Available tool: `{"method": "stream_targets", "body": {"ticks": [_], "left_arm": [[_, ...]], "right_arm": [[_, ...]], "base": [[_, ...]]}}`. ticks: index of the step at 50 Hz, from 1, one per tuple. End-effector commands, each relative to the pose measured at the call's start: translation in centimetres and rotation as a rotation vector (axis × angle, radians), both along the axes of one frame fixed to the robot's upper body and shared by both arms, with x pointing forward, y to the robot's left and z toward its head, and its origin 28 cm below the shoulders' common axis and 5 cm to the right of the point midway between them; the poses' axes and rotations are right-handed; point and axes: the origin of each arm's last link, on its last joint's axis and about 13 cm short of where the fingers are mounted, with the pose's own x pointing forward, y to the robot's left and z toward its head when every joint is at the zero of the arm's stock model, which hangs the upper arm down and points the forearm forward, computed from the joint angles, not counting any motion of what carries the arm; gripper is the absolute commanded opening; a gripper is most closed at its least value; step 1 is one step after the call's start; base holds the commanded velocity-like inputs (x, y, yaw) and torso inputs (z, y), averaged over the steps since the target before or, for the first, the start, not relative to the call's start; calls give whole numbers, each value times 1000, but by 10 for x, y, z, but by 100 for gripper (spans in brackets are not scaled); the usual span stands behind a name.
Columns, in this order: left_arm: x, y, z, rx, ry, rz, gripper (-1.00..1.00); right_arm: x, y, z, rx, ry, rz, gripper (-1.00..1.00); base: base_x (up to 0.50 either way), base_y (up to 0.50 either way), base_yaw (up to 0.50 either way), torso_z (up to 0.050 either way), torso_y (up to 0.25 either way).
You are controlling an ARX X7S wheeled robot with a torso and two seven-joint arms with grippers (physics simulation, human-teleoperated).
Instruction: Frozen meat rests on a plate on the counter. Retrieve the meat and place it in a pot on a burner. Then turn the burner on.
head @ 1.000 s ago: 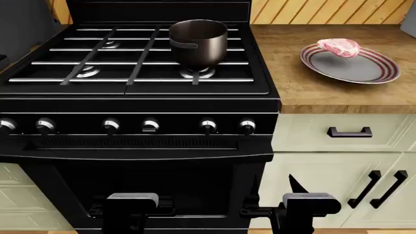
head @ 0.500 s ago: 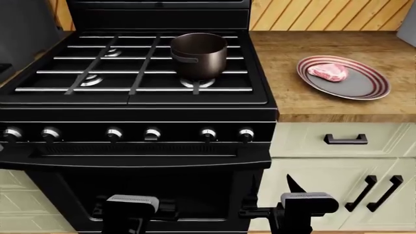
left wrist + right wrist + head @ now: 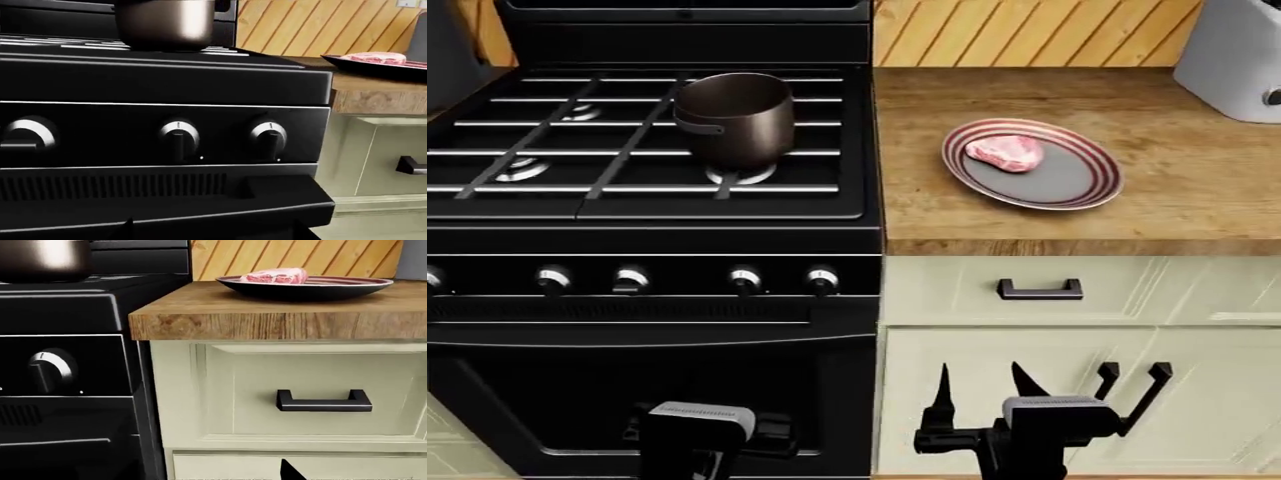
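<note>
The pink meat [image 3: 1005,152] lies on the striped grey plate [image 3: 1081,178], which rests on the wooden counter [image 3: 1174,205] right of the stove. The dark pot [image 3: 737,118] stands on the stove's front right burner [image 3: 742,174]. Both grippers hang low, well below counter height. My right gripper [image 3: 981,388] is open and empty in front of the cream cabinet. My left gripper [image 3: 213,232] faces the black oven front, with its two fingertips [image 3: 128,223] wide apart and nothing between them. In the right wrist view the meat [image 3: 275,276] and plate [image 3: 307,287] sit above at counter level.
Several stove knobs [image 3: 821,280] line the black front panel. Under the counter are a drawer with a dark handle [image 3: 1040,290] and cabinet doors with bar handles [image 3: 1154,385]. A white appliance [image 3: 1234,50] stands at the back right of the counter.
The view has shifted rightward: stove and pot slid left in the picture and the plate with the meat now sits near the middle. Both grippers keep the same open pose.
</note>
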Motion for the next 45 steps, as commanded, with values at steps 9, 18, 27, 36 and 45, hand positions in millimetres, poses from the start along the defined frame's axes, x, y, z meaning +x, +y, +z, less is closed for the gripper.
{"method": "stream_targets", "body": {"ticks": [9, 18, 27, 36, 45], "left_arm": [[-1, 0, -1, -3, 5, -10, 100], [-1, -1, -1, -3, 5, -14, 100], [-1, -1, -1, -3, 5, -16, 100], [8, 6, 66, 28, 155, -46, 100], [6, 24, 158, 64, 123, -97, 100]], "right_arm": [[0, 1, 0, 9, 9, 9, 100], [0, 2, 0, 11, 9, 10, 100], [0, 2, 1, 20, 5, 6, 100], [-5, -5, 72, -22, 27, 36, 100], [-6, -18, 173, -46, -65, 103, 100]], "base": [[0, -500, 0, 50, 0], [0, -500, 0, 50, 0], [0, -500, 0, 50, 0], [0, 0, 0, 8, 0], [0, 0, 0, 0, 0]]}}
